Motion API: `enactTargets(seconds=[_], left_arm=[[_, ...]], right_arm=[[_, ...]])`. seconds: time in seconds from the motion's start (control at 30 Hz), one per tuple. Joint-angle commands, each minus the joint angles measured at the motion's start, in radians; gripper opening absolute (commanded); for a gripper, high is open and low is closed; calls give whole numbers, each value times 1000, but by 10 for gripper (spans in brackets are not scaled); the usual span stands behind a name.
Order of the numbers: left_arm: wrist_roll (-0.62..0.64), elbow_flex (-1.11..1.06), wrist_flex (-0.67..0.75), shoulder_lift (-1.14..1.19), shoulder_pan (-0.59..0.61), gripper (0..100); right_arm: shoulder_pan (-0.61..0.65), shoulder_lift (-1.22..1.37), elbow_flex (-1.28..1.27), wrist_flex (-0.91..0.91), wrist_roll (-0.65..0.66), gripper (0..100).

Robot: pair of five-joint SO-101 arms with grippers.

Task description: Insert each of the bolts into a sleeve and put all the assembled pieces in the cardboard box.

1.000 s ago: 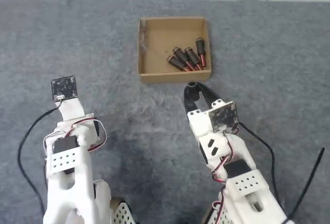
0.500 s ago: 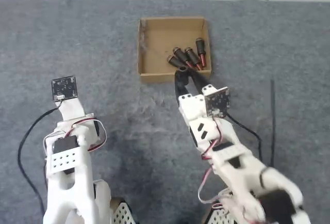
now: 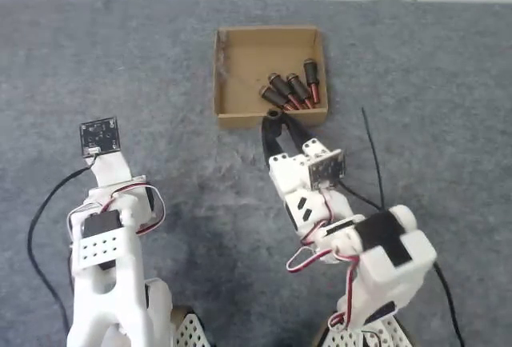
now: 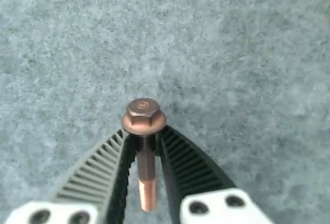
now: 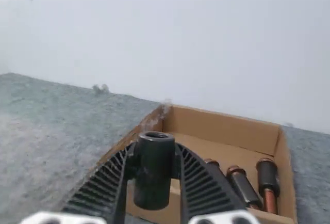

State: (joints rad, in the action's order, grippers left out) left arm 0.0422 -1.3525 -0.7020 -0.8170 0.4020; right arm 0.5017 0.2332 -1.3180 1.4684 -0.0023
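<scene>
Left gripper pinching bolt by shank, head past fingertips, above bare table. Right gripper clamped on black sleeve, near front wall of cardboard box; four assembled pieces inside.

Risk: arms well apart, axes unmatched. Skewed meeting could jam thread or twist bolt loose.

Sleeve bore dark, depth unreadable. Both gripper bases cut off.
</scene>
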Motion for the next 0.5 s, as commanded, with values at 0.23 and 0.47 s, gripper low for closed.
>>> enactTargets(seconds=[0.23,0.47], left_arm=[[-9,8,28,-41,3,12],[-2,15,98,-44,2,12]], right_arm=[[61,74,-144,269,121,6],[62,71,-227,289,118,6]])
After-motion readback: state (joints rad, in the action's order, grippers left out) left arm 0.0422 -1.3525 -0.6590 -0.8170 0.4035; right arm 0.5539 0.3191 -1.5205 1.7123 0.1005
